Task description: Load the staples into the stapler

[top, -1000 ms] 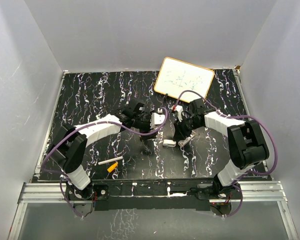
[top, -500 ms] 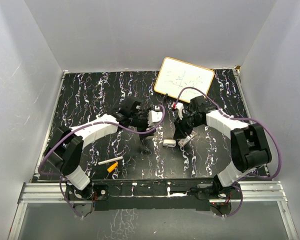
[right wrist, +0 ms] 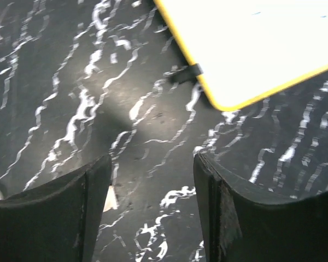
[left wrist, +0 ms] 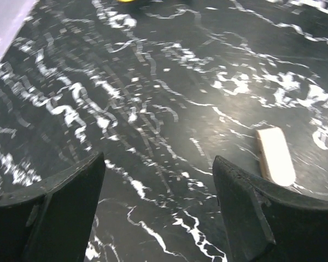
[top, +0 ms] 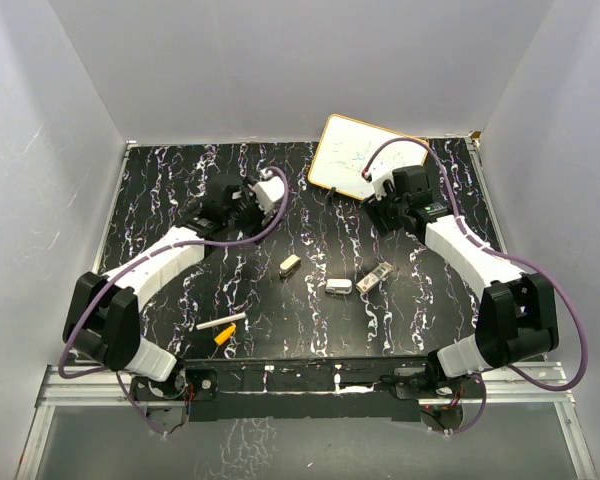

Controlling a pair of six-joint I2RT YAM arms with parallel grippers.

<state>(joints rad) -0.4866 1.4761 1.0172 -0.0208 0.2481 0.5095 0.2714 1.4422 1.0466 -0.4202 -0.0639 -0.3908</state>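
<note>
Both arms have drawn back to the far side; we see the left gripper and right gripper spread open, empty. The stapler lies let go on the counter, right of centre, so handling has stopped, perhaps finished.

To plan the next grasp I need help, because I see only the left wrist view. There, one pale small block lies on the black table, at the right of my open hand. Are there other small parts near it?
Observer: Yes. From above, to the right of that pale block lie a white-grey piece and a longer grey piece.
Operator: Is the right hand busy?
Observer: No, the right hand is open and empty, near the whiteboard corner.
Operator: Is anything nearer to the bases?
Observer: A white stick and an orange piece, close together.
</note>
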